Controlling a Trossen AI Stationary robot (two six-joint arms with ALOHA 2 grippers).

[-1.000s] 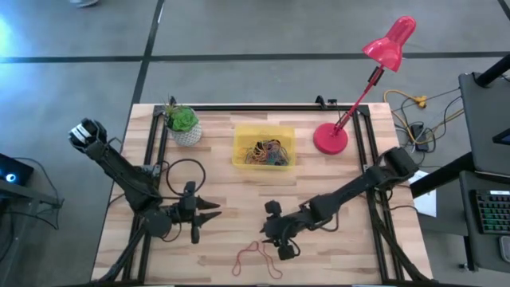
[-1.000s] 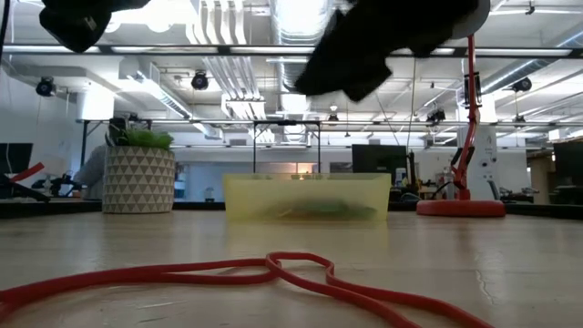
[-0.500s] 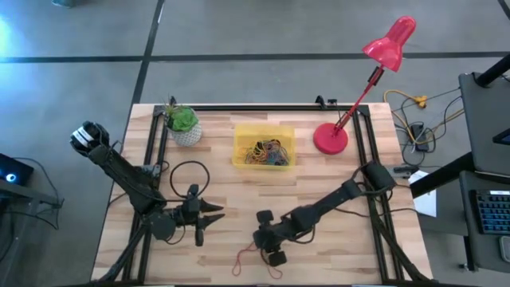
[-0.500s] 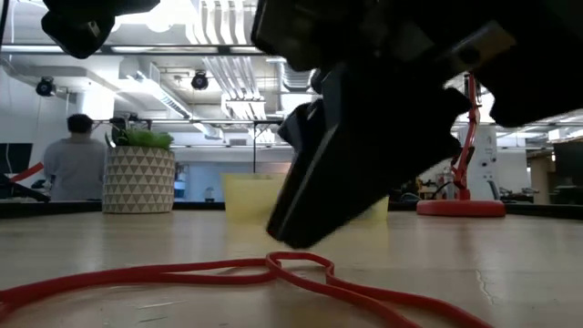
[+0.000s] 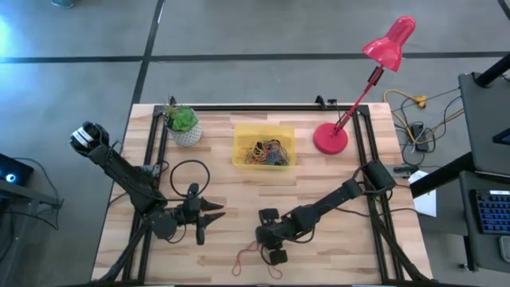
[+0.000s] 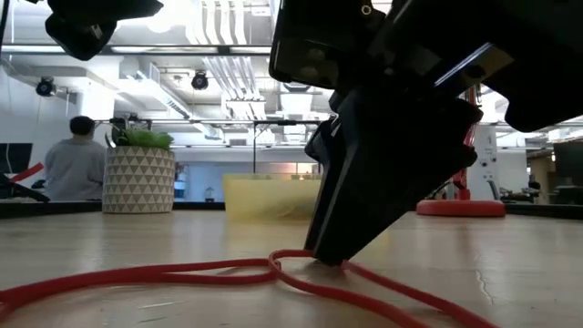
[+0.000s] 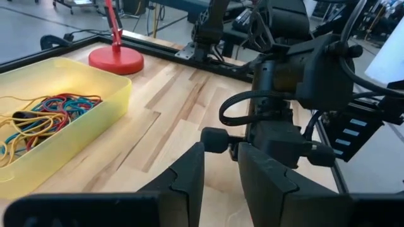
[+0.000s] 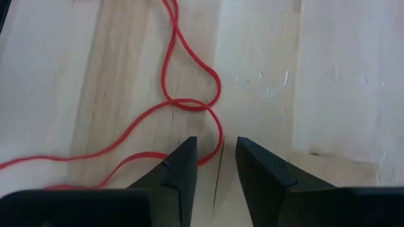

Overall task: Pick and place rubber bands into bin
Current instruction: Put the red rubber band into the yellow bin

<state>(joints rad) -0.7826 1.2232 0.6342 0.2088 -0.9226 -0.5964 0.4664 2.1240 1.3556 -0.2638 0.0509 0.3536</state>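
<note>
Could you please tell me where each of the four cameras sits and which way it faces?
High view: overhead, straight down; both arms, bin.
Low view: tabletop level, facing the room; right tool on the red rubber band.
Left wrist view: past the left tool toward the right arm.
Right wrist view: down between its fingers.
Shared: that band.

From above we see the desk (image 5: 335, 191) with the bin (image 5: 264, 147) at its far middle, rubber bands (image 5: 266, 151) heaped inside it. The plant pot (image 5: 184, 125) stands to the bin's left, the lamp (image 5: 331, 138) to its right. A cable loop (image 5: 185, 174) lies on the left half, just behind the left gripper (image 5: 209, 217). At the near edge a lone rubber band (image 5: 256, 257) lies on the wood, and the right gripper (image 5: 269, 245) rests over it, a strand running between its jaws.
</note>
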